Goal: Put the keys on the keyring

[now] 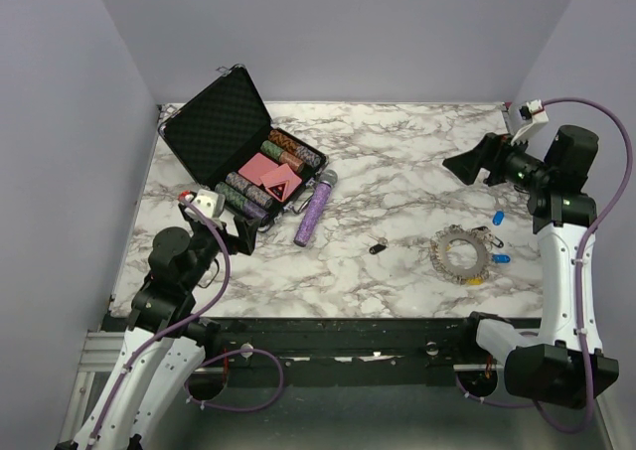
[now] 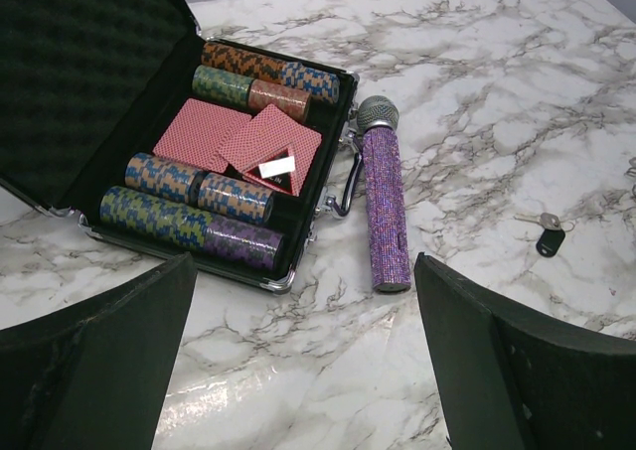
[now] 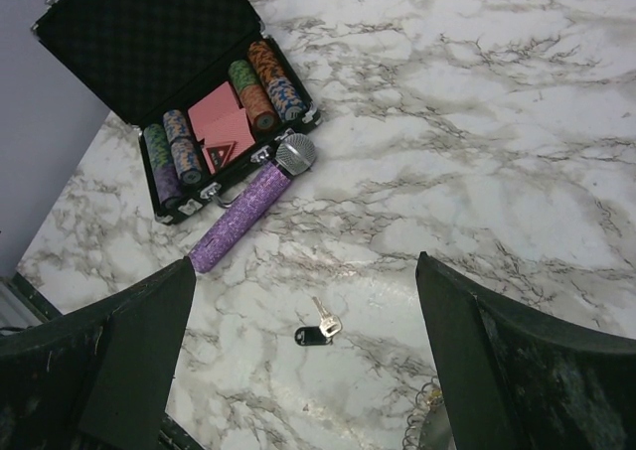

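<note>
While both arms hang clear of the work in the top view, the keyring (image 1: 462,254) lies flat on the table (image 1: 397,152) near the right arm, its strung keys fanning round it. A few blue- and yellow-capped keys (image 1: 500,217) lie loose just beside it. One black key (image 1: 378,247) sits apart, between the keyring and the mic (image 1: 316,207). The left gripper (image 1: 241,235) hovers beside the open case (image 1: 214,122), spread wide and empty. The right gripper (image 1: 462,162) is raised at the far right, equally wide and empty, likely held high so its camera takes in the whole table.

From the left wrist, the fingers (image 2: 99,361) stand far apart with nothing between them. Case and mic lie straight ahead and the black key is off at the right edge. The keyring is not clearly in this view.

From the right wrist, the fingers (image 3: 527,371) are fully parted and hold nothing. The black key lies on bare marble below the gap, and the keyring's rim peeks in at the bottom. This arm looks better placed to fetch it. A thin key lying flat will probably be awkward to pinch.
</note>
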`<state>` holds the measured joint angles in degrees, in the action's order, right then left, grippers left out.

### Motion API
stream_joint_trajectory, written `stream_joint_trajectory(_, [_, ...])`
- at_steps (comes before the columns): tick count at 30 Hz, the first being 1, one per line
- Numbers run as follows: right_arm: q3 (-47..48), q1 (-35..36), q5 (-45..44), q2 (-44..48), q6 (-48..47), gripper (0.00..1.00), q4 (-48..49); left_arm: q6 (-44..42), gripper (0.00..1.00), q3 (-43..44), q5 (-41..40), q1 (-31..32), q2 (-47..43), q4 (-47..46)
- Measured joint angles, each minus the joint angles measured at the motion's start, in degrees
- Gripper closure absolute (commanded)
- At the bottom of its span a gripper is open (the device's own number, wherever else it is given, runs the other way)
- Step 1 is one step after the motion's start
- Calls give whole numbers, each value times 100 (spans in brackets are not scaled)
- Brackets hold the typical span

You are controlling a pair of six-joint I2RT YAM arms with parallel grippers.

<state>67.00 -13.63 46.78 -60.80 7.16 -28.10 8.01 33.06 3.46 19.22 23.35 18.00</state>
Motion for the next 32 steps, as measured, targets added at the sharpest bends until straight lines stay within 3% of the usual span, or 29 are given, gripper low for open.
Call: stream_joint_trajectory(32, [-549, 0, 4, 66, 411, 0, 796, -4, 1, -9, 33, 0, -216, -15])
